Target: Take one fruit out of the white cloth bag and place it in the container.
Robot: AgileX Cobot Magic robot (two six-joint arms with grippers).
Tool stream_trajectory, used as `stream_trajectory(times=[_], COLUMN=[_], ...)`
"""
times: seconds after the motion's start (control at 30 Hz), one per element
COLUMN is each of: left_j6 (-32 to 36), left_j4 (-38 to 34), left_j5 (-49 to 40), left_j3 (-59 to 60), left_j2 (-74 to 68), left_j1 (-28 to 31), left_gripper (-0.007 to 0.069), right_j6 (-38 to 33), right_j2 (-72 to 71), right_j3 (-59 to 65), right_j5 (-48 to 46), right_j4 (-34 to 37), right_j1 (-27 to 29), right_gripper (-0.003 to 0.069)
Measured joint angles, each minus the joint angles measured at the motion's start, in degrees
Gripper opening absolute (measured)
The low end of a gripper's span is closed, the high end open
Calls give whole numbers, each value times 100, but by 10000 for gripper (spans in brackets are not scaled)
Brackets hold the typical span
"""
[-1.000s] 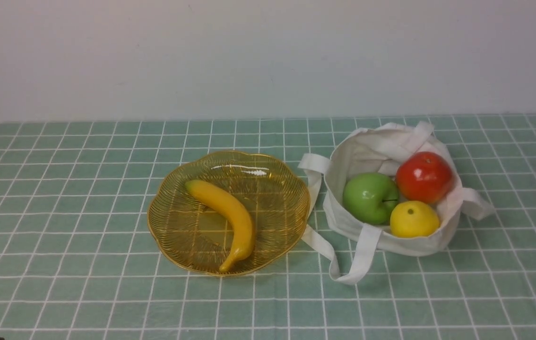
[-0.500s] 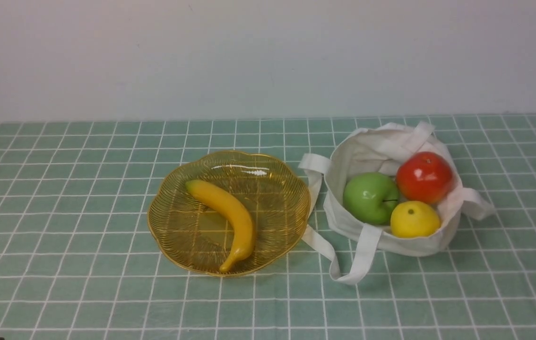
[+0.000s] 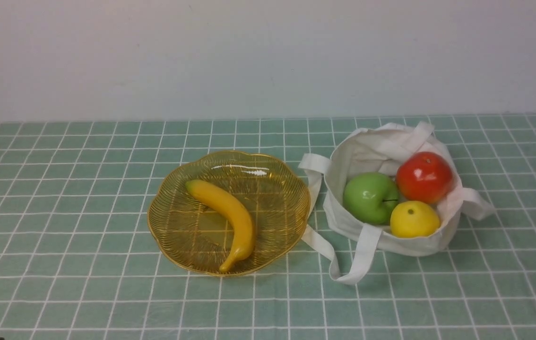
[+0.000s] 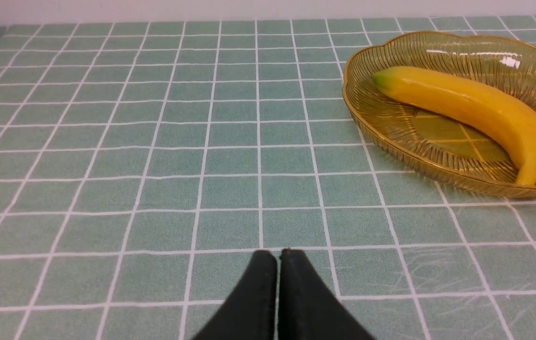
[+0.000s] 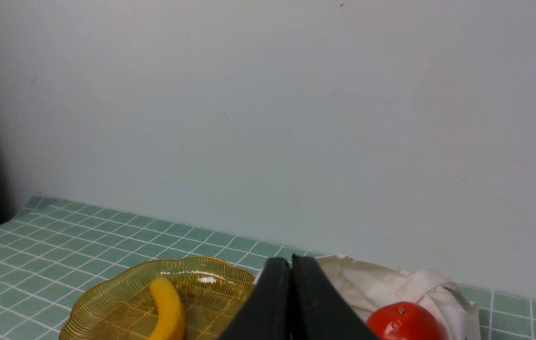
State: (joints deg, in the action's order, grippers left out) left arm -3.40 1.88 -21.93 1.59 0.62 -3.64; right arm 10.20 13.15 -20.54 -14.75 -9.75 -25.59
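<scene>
The long yellow banana (image 3: 228,219) lies inside the amber ribbed dish (image 3: 287,189) at the table's middle. Right of the dish sits the white cloth bag (image 3: 362,151), open on top. In the left wrist view the banana (image 4: 476,106) rests in the dish (image 4: 386,137) well ahead of my left gripper (image 4: 277,255), which is shut and empty over bare tablecloth. My right gripper (image 5: 290,262) is shut and empty, held above the table with the dish (image 5: 107,307), the banana (image 5: 168,309) and the bag (image 5: 367,283) below it. Neither arm shows in the front view.
A green apple (image 3: 370,197), a red apple (image 3: 424,177) and a round yellow fruit (image 3: 413,219) fill the bag. Its strap handles (image 3: 353,264) trail onto the green checked cloth toward the dish. A pale wall runs behind the table.
</scene>
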Motion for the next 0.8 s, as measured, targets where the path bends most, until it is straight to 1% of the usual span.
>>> stream_trajectory(times=[0.07,0.2,0.27,0.3,0.33,0.37,0.4,0.5,0.57,0.6,0.7,0.8], left_j6=[0,0,0,0,0,0,0,0,0,0,0,0], left_j4=[0,0,0,0,0,0,0,0,0,0,0,0], left_j5=[0,0,0,0,0,0,0,0,0,0,0,0], left_j3=[0,0,0,0,0,0,0,0,0,0,0,0], left_j2=[0,0,0,0,0,0,0,0,0,0,0,0], left_j1=[0,0,0,0,0,0,0,0,0,0,0,0], left_gripper=[-8,-8,-8,-8,-8,-8,-8,-8,-8,-8,-8,-8], right_j6=[0,-36,-248,-248,-375,-387,-486,-554,-560,-560,-572,-572], right_j2=[-66,-252,-269,-269,-288,-288,-322,-512,-722,-743,-1180,-1353], right_j3=[81,308,548,571,762,788,977,1267,1474,1493,1817,2097], right_j5=[28,17,17,17,11,11,-46,-352,-719,-753,-1122,-1173], right_j4=[81,565,880,880,975,975,975,975,975,975,1006,1029], right_j1=[0,102,516,559,883,933,1395,2107,2561,2561,2955,3025], right_gripper=[-14,-14,-14,-14,-14,-14,-14,-14,-14,-14,-14,-14])
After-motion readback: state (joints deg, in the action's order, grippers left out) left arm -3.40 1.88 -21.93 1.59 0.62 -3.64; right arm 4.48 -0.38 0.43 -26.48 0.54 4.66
